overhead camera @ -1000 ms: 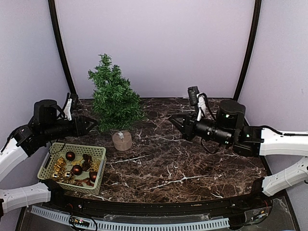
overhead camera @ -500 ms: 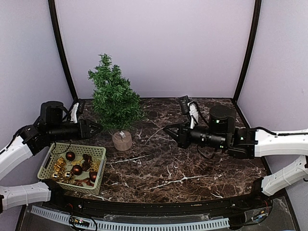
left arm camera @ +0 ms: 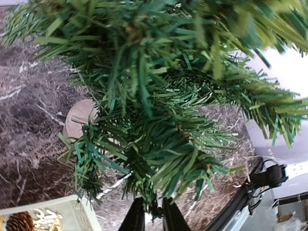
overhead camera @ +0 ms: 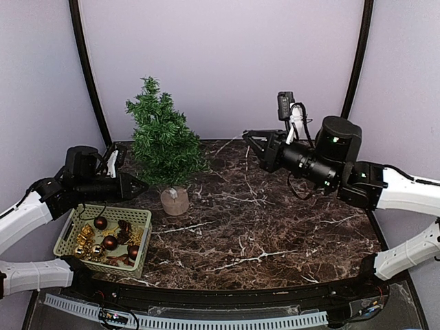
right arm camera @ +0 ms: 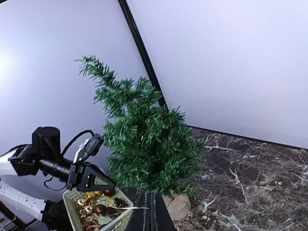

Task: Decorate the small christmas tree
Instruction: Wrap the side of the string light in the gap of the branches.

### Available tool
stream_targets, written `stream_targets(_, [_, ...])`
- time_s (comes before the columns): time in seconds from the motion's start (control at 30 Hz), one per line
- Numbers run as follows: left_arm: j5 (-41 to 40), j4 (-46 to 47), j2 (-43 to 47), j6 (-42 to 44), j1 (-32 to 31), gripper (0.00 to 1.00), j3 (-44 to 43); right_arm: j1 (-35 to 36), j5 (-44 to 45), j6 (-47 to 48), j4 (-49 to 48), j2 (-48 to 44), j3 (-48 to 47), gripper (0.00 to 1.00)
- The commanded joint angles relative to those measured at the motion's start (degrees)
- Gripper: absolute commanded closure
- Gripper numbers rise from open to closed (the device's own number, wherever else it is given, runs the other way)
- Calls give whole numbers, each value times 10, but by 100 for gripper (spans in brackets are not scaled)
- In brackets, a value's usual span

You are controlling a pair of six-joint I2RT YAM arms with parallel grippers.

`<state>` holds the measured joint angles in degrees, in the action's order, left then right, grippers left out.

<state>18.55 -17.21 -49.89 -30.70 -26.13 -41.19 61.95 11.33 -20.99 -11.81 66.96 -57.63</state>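
1. At 10 o'clock on the tabletop [overhead camera: 261, 227]: one small christmas tree [overhead camera: 163, 148], upright, dark green and bristly, with one thin trunk and one round tan base [overhead camera: 174, 201].
2. At 9 o'clock of the lowest branches, right at the needle tips: one left tool [overhead camera: 142, 185], pointing toward 3 o'clock. In the wrist view, its two fingers [left arm camera: 134, 219] are drawn close with only a slim gap and a few needle tips in that gap. Cannot tell whether pinching them or merely brushing them.
3. At 7 o'clock of the base, near but not touching: one pale green slotted basket [overhead camera: 117, 209], at 8 o'clock on the tabletop.
4. Inside the basket: three dark red balls [overhead camera: 100, 222], a heap of gold ornaments [overhead camera: 84, 239] too tangled to count, and at least one brown pine cone [left arm camera: 19, 222].
5. At 3 o'clock of the tree, well apart and raised above the tabletop: one right tool [overhead camera: 249, 136], pointing toward 9 o'clock, fingers pressed fully together, closed.
6. Two black-and-white arms: left arm [overhead camera: 20, 216] reaching in from 8 o'clock, right arm [overhead camera: 405, 196] from 4 o'clock.
7. Behind everything, at 12 o'clock: one pale lilac backdrop [overhead camera: 220, 62], framed by two curved black poles [overhead camera: 86, 69], one at 11 o'clock and one at 1 o'clock.
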Motion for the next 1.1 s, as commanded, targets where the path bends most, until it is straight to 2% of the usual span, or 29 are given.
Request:
stream_targets(0.0, [-7, 11, 4, 3, 3, 88, 10, -27, 48, 20, 11, 38, -52, 100])
stream_targets(0.1, [-16, 8, 4, 6, 3, 99, 10, -54, 54, 23, 14, 64, -79, 100])
stream_targets(0.17, [-19, 6, 3, 10, 3, 100, 10, -70, 50, 24, 14, 80, -95, 100])
stream_targets(1.07, [-65, -1, 11, 40, 3, 100, 4, -226, -47, 4, -16, 223, -249, 100])
